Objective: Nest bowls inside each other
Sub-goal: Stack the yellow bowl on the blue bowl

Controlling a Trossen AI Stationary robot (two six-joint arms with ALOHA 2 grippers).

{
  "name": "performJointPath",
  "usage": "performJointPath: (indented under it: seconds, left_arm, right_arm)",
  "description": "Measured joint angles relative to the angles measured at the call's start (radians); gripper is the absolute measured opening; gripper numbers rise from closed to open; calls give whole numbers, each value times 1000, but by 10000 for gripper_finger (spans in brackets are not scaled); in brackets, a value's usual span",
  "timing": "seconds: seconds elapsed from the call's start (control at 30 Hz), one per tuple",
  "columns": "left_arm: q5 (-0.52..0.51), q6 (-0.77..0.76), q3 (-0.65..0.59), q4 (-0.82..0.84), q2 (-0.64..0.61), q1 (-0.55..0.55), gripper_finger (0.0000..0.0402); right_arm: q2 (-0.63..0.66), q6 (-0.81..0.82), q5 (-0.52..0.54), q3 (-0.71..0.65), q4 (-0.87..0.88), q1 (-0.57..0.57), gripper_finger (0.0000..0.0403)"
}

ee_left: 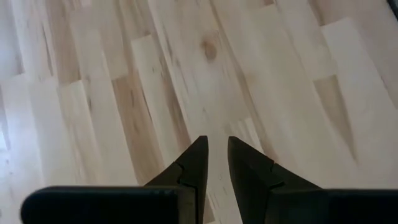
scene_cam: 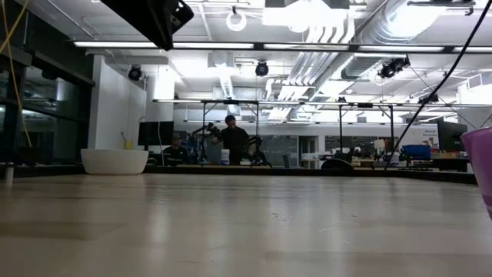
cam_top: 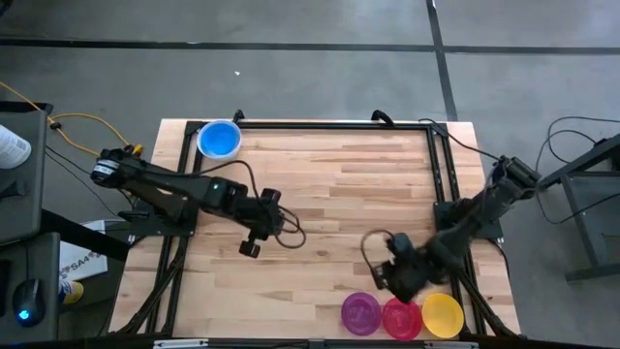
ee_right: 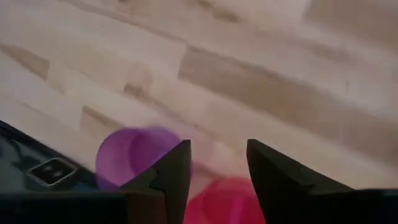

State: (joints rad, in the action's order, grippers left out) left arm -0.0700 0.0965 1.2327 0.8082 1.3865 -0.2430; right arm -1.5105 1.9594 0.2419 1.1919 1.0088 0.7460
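Three bowls stand in a row at the table's near edge, right of centre: purple (cam_top: 360,313), red (cam_top: 401,318) and yellow (cam_top: 443,315). A blue bowl (cam_top: 219,139) sits at the far left corner, inside a white bowl (scene_cam: 114,161), it seems. My right gripper (cam_top: 386,281) hovers open just beyond the purple bowl (ee_right: 134,155) and red bowl (ee_right: 227,196), pointing steeply down and touching neither. My left gripper (cam_top: 252,247) hangs over bare wood left of the table's middle. Its fingertips (ee_left: 216,152) stand a narrow gap apart with nothing between them.
A black frame (cam_top: 310,124) runs along the table's far edge and down both sides. Bare wood (cam_top: 329,194) stretches between the two arms. The purple bowl's wall (scene_cam: 484,165) shows at the right border of the low view. People stand in the room beyond the table.
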Motion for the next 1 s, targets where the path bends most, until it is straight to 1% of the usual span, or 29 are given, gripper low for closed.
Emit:
performJointPath:
  seconds: [0.13,0.23,0.3,0.43,0.57,0.73,0.83,1.0]
  left_arm:
    - [-21,-3,0,-10,0,-27,61]
    - [-31,2,0,-34,0,-35,61]
    - [-31,8,0,-46,0,-35,61]
    - [-40,44,0,-51,0,-32,61]
    - [-69,74,0,-54,0,-32,61]
    - [-72,83,0,-68,0,-32,61]
    - [-72,83,0,-79,0,-32,61]
    - [-72,75,0,-109,1,-32,61]
  right_arm:
    - [0,269,17,0,-7,109,142]
    - [-7,412,11,0,-26,171,133]
    - [-19,470,-6,0,-54,194,126]
    - [-53,515,-111,0,-95,216,111]
    - [-84,496,-190,0,-118,217,101]
    - [-91,400,-197,0,-129,216,97]
    - [-91,290,-205,0,-132,219,97]
    - [-91,81,-256,0,-114,232,96]
